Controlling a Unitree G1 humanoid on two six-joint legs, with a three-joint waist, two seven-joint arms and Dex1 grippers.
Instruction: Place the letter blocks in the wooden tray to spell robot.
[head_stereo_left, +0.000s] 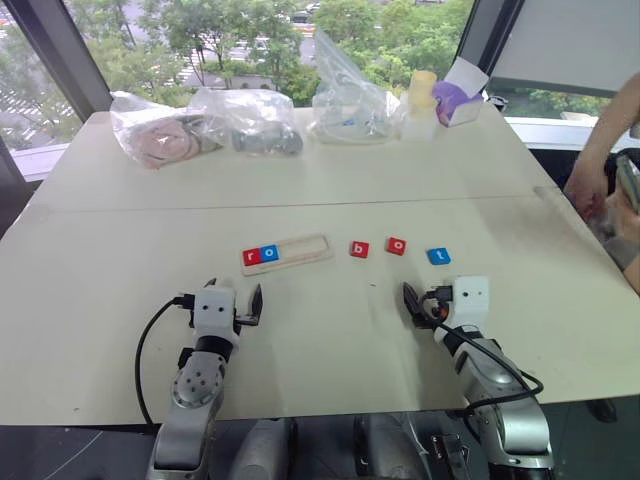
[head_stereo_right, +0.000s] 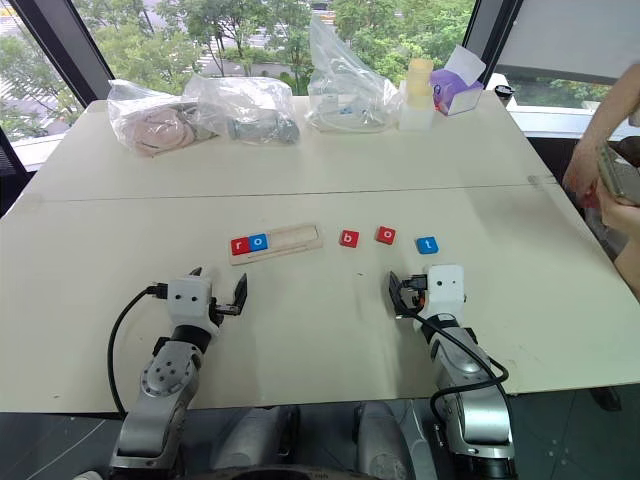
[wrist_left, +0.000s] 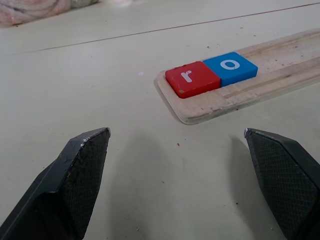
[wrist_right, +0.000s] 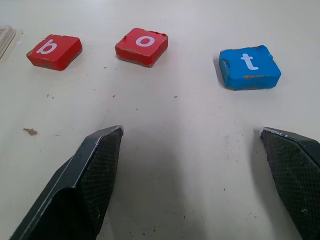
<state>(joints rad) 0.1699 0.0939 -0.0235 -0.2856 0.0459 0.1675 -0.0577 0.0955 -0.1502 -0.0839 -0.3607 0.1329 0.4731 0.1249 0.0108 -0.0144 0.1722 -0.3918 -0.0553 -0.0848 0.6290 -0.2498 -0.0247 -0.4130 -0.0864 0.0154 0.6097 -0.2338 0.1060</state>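
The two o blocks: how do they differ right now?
Blue o sits in the tray, second slot, touching the red r; red o lies loose on the table, between the b and the t, touching neither. Blue o lines up square with the tray; red o is turned askew. Red o's edges look chipped. Both are flat square tiles with a white lowercase o.

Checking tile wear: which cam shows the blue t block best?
Right wrist view: the blue t block is close, with its letter and chipped edges plain. Both head views show it small, lying on the table right of the red blocks.
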